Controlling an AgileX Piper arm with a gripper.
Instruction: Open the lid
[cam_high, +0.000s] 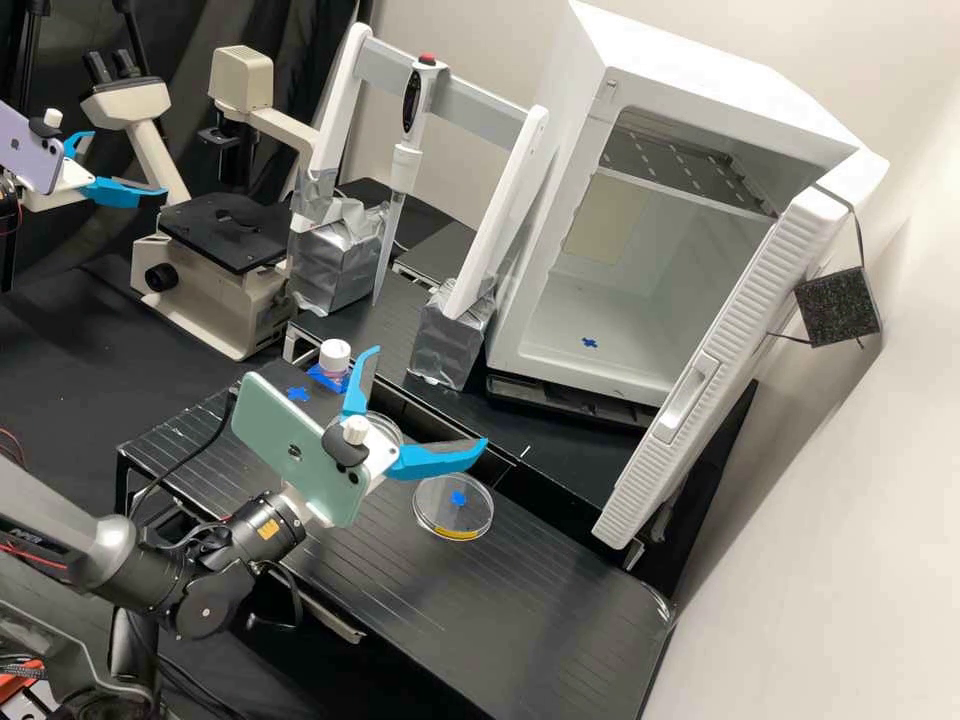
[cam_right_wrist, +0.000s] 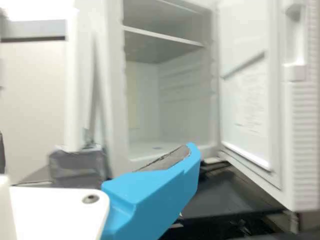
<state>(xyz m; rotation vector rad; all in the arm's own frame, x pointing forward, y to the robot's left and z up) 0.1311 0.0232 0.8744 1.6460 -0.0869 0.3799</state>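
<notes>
Bright blue fingers (cam_right_wrist: 155, 195) with grey pads stand spread wide apart on the white gripper (cam_high: 428, 396), which is released, above the black bench (cam_high: 570, 610). A clear dish (cam_high: 437, 515) sits flat on the bench, just beside and lower than one finger in the high view; a blue cross shows through it and a yellow mark is on its rim. Another clear dish (cam_high: 388, 424) lies partly hidden behind the gripper; whether either dish has its lid on cannot be told. Farther back, a small bottle (cam_high: 333, 374) stands upright under its white cap (cam_high: 335, 354), near a second blue cross (cam_high: 297, 394). A pale green phone (cam_high: 285, 450) is mounted by the gripper. Beyond the bench, a white cabinet (cam_high: 700, 60) has its door (cam_high: 740, 340) swung open, a shelf (cam_right_wrist: 160, 36) inside, while a pipette (cam_high: 410, 110) hangs upright in a white stand (cam_high: 505, 210) whose feet are wrapped in silver tape. A beige microscope (cam_high: 190, 290) stands beside the stand.
</notes>
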